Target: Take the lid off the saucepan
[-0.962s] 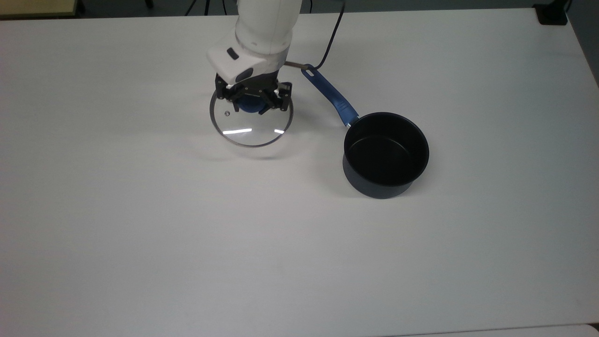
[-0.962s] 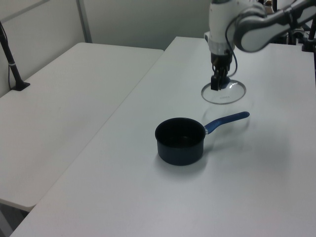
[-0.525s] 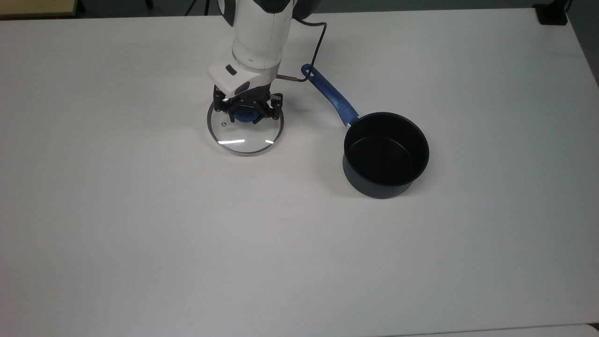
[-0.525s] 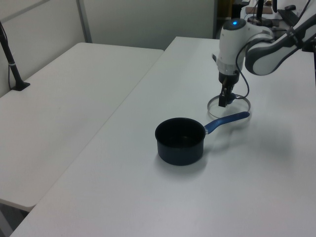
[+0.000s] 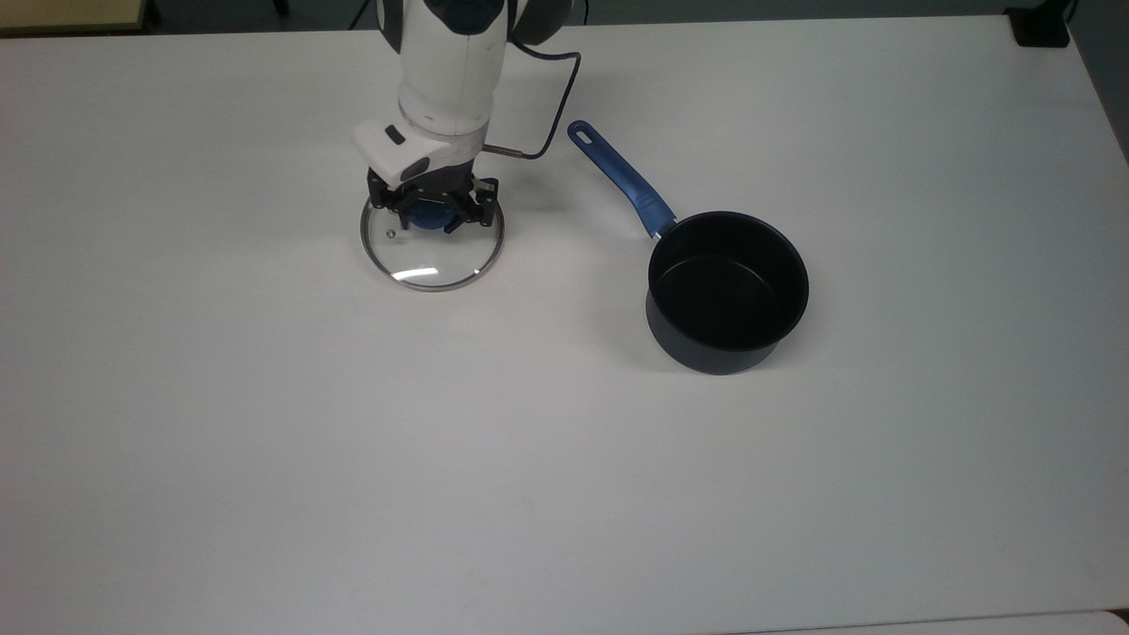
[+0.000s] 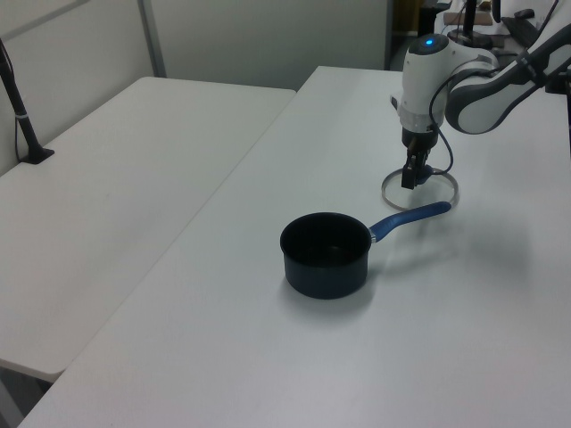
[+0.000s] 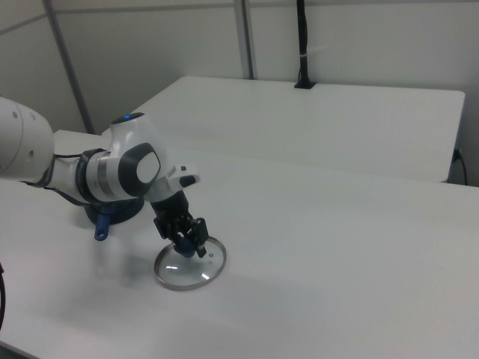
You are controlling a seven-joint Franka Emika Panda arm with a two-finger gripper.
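Lid (image 5: pixel 432 242) lowered onto table (image 5: pixel 265 441), jaws clamping knob; top view shows saucepan (image 5: pixel 728 291) uncovered.

A broad white table (image 5: pixel 265 459) carries the scene, lit evenly from above. A second white table (image 6: pixel 116 169) stands just beside it, edge to edge. A black post (image 7: pixel 301 45) rises from the second table's far edge. Behind that table run pale partition walls (image 7: pixel 150 37) with grey upright frames (image 6: pixel 150 36).
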